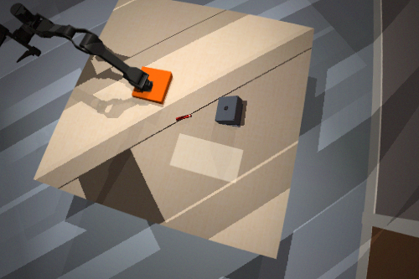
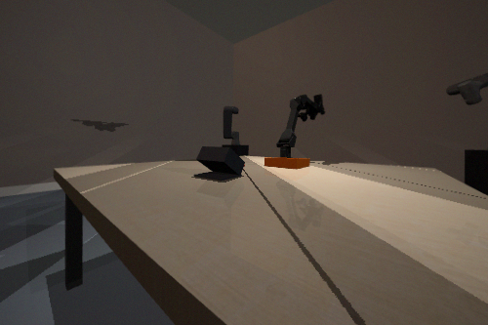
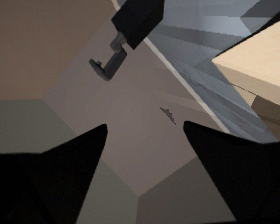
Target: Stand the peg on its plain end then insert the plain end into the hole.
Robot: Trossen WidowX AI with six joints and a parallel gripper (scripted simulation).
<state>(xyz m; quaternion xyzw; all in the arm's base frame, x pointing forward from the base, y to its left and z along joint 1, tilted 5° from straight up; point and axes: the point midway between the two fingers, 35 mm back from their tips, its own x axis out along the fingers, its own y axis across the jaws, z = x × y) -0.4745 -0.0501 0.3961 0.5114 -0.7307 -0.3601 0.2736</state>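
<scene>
A small red peg [image 1: 183, 117] lies on its side on the table [image 1: 126, 127] [image 2: 161, 231], with a pale band near its right end in the top view. I cannot make it out in the exterior view. The dark grey block with the sloped panel [image 1: 223, 115] [image 2: 221, 160] stands to the peg's right in the top view; its one hole [image 1: 225, 108] shows as a dark spot. My gripper [image 3: 145, 126] is open, with nothing between its fingertips. It is raised high, far from the peg and the panel, and the wrist view looks out into the room.
The arm's orange base plate [image 1: 164, 90] [image 2: 287, 163] lies on the table, left of the peg in the top view. A pale rectangle [image 1: 207, 157] shows on the table below the panel block. Another dark arm shape [image 2: 227, 124] stands in the background. The table edge shows in the wrist view.
</scene>
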